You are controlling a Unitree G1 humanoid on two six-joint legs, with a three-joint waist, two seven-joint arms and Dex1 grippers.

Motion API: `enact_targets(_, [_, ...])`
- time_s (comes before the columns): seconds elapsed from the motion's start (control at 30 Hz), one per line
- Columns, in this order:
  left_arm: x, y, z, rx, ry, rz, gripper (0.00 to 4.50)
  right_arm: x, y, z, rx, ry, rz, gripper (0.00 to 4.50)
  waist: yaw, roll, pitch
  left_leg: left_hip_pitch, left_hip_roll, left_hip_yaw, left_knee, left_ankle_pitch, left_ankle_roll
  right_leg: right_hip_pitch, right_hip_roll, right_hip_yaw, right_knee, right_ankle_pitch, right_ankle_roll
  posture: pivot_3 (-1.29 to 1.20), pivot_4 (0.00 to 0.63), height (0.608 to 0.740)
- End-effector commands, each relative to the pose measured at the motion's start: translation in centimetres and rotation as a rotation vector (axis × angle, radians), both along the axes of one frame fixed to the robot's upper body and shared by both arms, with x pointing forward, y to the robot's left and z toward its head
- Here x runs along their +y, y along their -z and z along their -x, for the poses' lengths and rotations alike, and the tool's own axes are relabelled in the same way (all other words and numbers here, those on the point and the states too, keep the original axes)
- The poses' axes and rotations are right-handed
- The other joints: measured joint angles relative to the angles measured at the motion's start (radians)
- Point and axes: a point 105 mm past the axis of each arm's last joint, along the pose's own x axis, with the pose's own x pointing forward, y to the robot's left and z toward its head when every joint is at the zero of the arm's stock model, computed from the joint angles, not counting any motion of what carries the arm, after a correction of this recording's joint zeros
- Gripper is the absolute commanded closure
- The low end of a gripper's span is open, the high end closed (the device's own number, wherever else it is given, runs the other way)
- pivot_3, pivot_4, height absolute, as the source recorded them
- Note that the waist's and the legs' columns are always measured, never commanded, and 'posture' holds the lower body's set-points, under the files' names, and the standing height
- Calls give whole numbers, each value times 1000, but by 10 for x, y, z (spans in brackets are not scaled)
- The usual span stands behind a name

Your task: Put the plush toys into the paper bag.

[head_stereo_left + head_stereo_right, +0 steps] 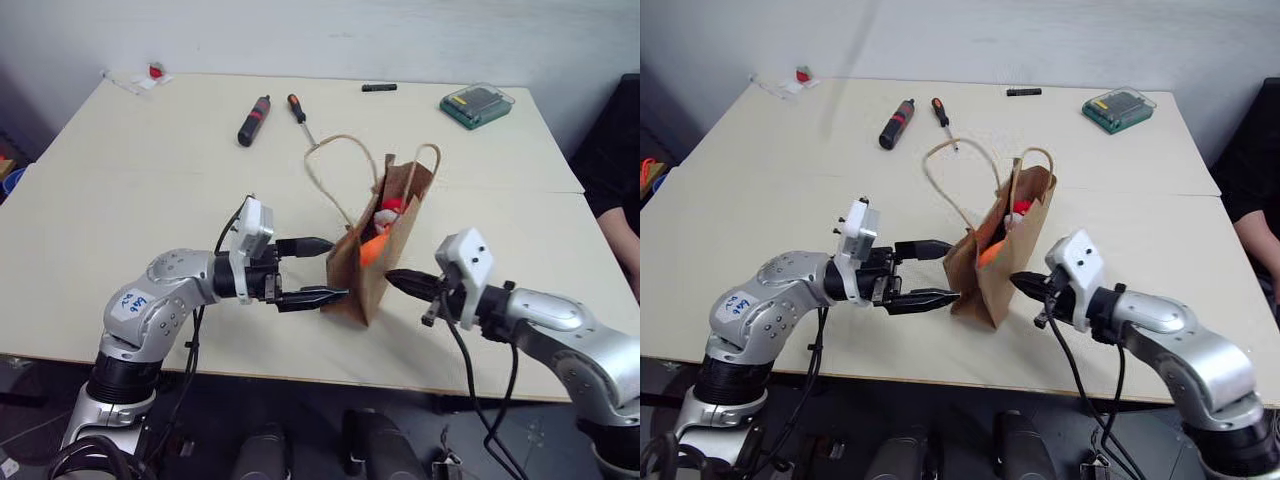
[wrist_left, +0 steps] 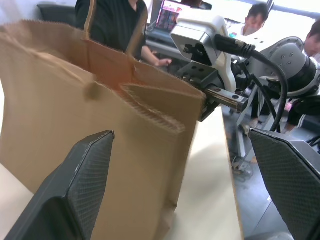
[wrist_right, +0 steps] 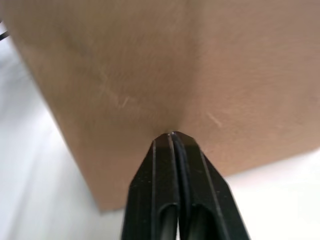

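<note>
Inside the paper bag [image 1: 372, 262], the orange plush toy [image 1: 372, 250] and red plush toy [image 1: 389, 210] are mostly hidden by its walls. Beyond the bag, a person [image 2: 116, 22] is cut off at the frame's edge.

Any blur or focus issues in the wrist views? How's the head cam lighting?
Right wrist view: the bag is close and soft, the shut right claw sharper. Left wrist view: the left claw's fingers are crisp, the bag's rim fairly clear, the background bright. Left eye view: even light, soft shadows on the table, no harsh glare.
</note>
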Motion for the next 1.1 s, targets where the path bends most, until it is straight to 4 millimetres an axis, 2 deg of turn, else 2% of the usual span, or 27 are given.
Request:
enact_targets(0.03, [-8, 0, -14, -66, -86, 19, 0, 6, -2, -2, -41, -9, -9, 4464, 1, 0, 0, 0, 0, 0, 0, 0, 0, 0, 0, 0, 0, 0, 0, 0, 150, 740])
enact_targets(0.2, [-23, 6, -28, -89, -190, 48, 0, 16, 5, -3, -44, -35, -2, 4464, -1, 0, 0, 0, 0, 0, 0, 0, 1, 0, 0, 0, 0, 0, 0, 0, 150, 740])
enact_targets(0.33, [-29, 11, -36, -87, -260, 42, 0, 18, 4, -7, -51, -29, -19, 4464, -4, 0, 0, 0, 0, 0, 0, 0, 1, 0, 0, 0, 1, 0, 0, 0, 150, 740])
enact_targets(0.43, [-34, 16, -38, -76, -274, 42, 594, 18, 3, -9, -57, -27, -19, 4500, -2, 0, 0, 1, 0, 0, 0, 0, 1, 0, 0, 0, 1, 0, 0, 0, 150, 740])
enact_targets(0.6, [-32, 20, -39, -82, -269, 20, 2145, 15, 2, -8, -69, -14, -17, 4500, -2, 0, 0, 1, 0, 0, 0, 0, 1, 0, 0, 0, 1, 0, 0, 0, 150, 740])
enact_targets(0.63, [-31, 20, -39, -83, -264, 17, 2289, 14, 2, -8, -72, -12, -18, 4500, -2, 0, 0, 1, 0, 0, 0, 0, 1, 0, 0, 0, 1, 0, 0, 0, 150, 740])
enact_targets(0.67, [-30, 21, -39, -84, -255, 14, 2683, 13, 2, -7, -74, -10, -18, 4500, -2, 0, 0, 1, 0, 0, 0, 0, 1, 0, 0, 0, 1, 0, 0, 0, 150, 740])
enact_targets(0.77, [-26, 19, -38, -97, -162, 2, 3652, 2, -6, 5, -100, -13, -5, 4500, 2, 0, 0, 0, 0, 0, 0, 0, 1, 0, 0, -1, 1, 0, 0, 0, 150, 740])
enact_targets(0.87, [-21, 6, -38, -104, -2, 11, 4487, -16, -21, 34, -120, -39, 6, 4500, 9, 0, 0, -1, -1, 0, 0, 0, 1, 0, 0, -2, 1, 0, 0, 0, 150, 740])
enact_targets(0.97, [-24, -4, -38, -115, 155, 7, 4487, -38, -34, 61, -122, -19, 44, 4500, 15, 0, 0, -1, -1, 0, 1, -1, 1, 1, 1, -2, 0, 0, 0, 0, 150, 740])
enact_targets(1.1, [-34, -2, -39, -125, 371, -58, 4500, -77, -55, 93, -105, 79, 60, 3206, 27, 0, 0, 1, -1, -1, 1, -1, 2, 4, 3, -3, -2, 0, 1, 0, 150, 740])
